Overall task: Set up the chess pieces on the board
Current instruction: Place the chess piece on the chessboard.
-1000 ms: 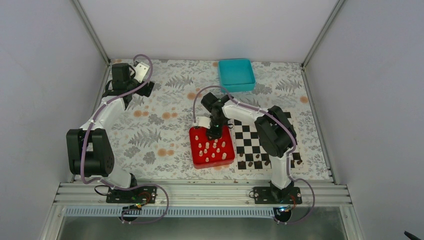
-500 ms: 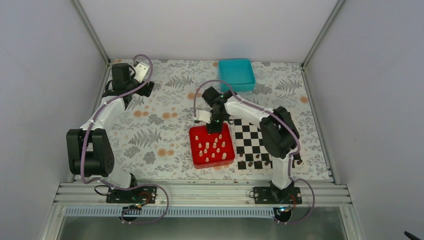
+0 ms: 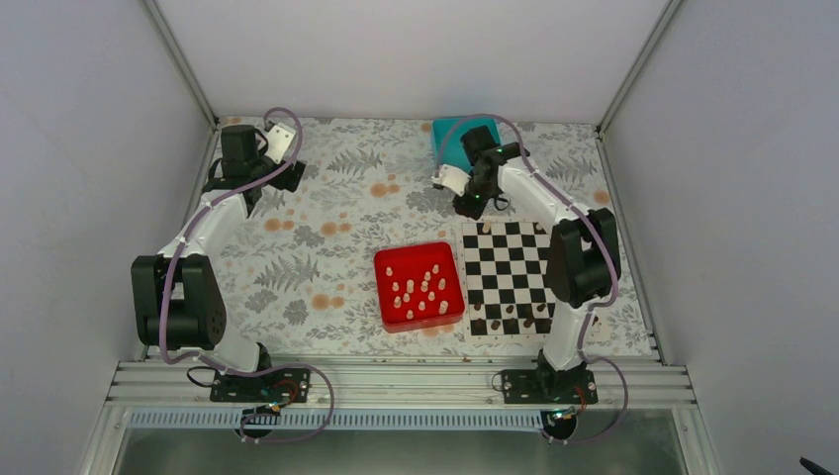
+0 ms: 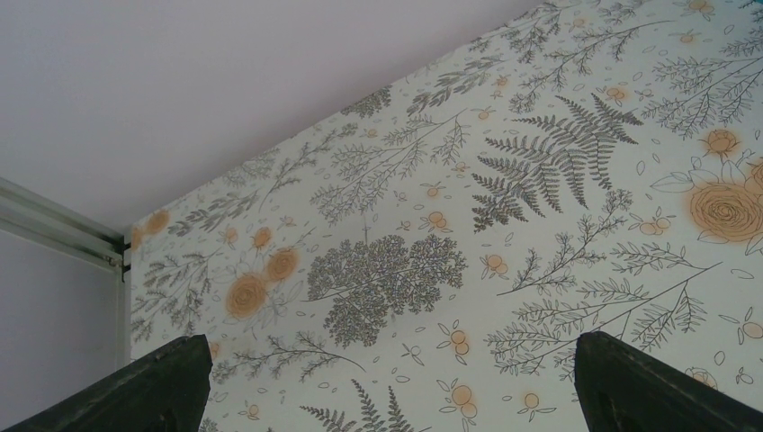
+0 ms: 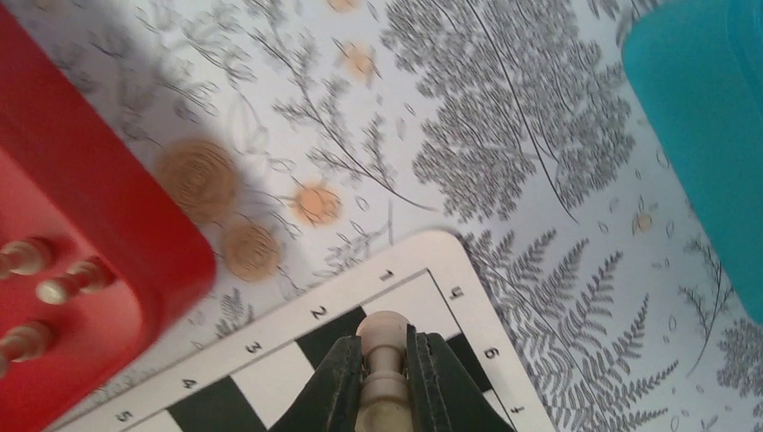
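Right wrist view: mid-carry, cream piece (image 5: 383, 328) pinched in right pincer (image 5: 385, 349) above the board (image 5: 405, 297)'s far corner, left pincer (image 4: 396, 378) spread, idle; next up, probably lowering it onto a back-row square.

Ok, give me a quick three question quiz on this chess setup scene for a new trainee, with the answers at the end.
1. True or false: the left gripper is shut on a chess piece.
2. The right gripper holds a pale chess piece near which corner of the board?
3. Where do most pale chess pieces wait? A. red tray B. teal tray C. tablecloth

Key: 1 false, it is open and empty. 2 the far left corner. 3 A.
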{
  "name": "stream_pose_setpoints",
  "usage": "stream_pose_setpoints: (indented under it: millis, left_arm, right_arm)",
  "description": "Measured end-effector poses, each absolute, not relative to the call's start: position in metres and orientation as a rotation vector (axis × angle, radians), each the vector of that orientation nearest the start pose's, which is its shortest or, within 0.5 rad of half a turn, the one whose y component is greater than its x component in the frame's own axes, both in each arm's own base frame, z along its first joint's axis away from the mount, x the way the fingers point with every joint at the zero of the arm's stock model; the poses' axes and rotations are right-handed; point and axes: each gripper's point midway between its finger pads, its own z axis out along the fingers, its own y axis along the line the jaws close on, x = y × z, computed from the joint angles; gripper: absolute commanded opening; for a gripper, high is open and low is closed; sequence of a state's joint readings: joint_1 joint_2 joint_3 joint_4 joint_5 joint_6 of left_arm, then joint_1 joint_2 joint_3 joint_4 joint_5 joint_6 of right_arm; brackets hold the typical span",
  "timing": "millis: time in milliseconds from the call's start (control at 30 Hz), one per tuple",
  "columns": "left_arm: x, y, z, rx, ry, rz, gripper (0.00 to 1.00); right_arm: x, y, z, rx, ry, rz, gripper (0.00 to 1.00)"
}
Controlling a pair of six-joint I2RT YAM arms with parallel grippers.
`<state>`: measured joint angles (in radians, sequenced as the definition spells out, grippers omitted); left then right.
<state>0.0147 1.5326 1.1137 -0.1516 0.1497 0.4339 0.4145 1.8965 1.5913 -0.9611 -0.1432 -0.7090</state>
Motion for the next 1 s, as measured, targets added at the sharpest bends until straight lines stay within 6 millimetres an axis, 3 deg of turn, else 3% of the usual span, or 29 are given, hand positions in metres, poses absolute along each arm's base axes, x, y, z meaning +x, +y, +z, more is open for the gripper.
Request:
stream_pose_setpoints:
  millis: [167, 600, 1000]
  left_arm:
    - [0.464, -0.019, 0.201, 0.53, 2.069, 0.103, 1.0]
    - [0.464, -0.019, 0.201, 0.53, 2.069, 0.103, 1.0]
    - [0.464, -0.019, 0.201, 0.53, 2.069, 0.103, 1.0]
  right_arm:
    - [0.394, 0.174, 0.1, -1.49, 2.424, 0.122, 0.06]
    - [0.396, 0.162, 0.051, -1.545, 2.506, 0.052, 0.07]
    - [0.402, 0.158, 0.042, -1.545, 2.515, 0.01, 0.07]
